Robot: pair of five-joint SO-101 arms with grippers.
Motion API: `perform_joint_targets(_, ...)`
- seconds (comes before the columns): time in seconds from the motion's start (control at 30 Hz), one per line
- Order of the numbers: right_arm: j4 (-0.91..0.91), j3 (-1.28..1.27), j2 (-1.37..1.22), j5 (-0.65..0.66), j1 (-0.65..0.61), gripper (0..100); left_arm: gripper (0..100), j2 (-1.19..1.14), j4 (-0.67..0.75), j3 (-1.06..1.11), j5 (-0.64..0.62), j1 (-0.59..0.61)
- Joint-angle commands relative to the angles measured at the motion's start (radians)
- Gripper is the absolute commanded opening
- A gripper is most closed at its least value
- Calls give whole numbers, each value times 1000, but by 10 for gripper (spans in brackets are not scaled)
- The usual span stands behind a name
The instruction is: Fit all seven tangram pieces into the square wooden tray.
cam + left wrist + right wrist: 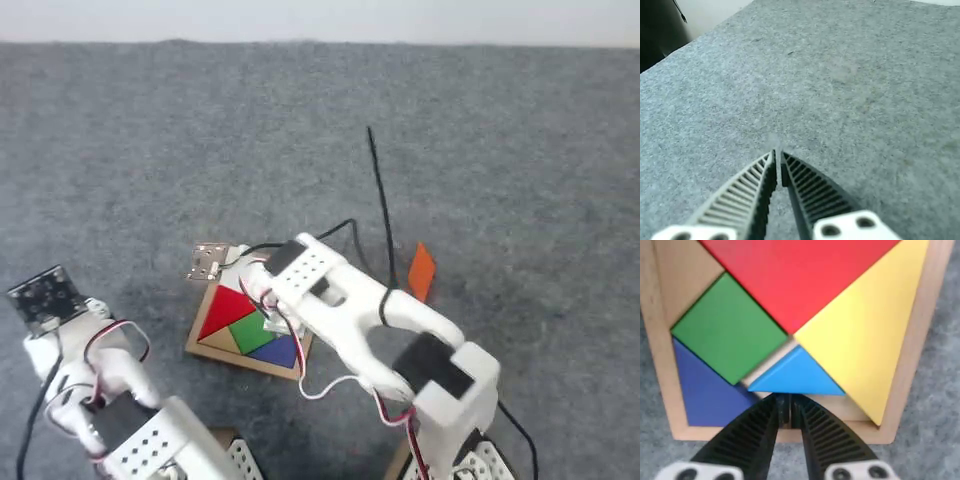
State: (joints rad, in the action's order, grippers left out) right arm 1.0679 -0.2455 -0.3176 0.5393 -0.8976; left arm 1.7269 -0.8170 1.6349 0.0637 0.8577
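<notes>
The square wooden tray (213, 349) (917, 365) lies on the grey carpet under my right arm (335, 295). In it lie a red triangle (225, 305) (800, 275), a yellow triangle (865, 340), a green square (250, 332) (730, 327), a dark blue piece (277, 350) (705, 390) and a small light blue triangle (795, 375). My right gripper (785, 407) is shut, its tips at the long edge of the light blue triangle. An orange piece (422, 270) lies on the carpet right of the tray. My left gripper (778, 156) is shut and empty over bare carpet.
The right arm's small pale camera board (207, 262) sits above the tray's far corner. A black cable (380, 200) runs across the carpet behind the right arm. The left arm (90, 370) stands at the near left. Bare wood (685, 275) shows in one tray corner.
</notes>
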Motion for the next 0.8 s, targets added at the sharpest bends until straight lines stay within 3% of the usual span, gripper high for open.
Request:
perform_joint_targets(0.0,8,110,-45,2,-4,40,16,14,6,-10,15,-6)
perform_joint_targets(0.57,58,95,53,71,-73,40,16,14,6,-8,15,-6)
perform_joint_targets(0.77,174,95,208,71,42,43,16,14,5,-8,15,-6)
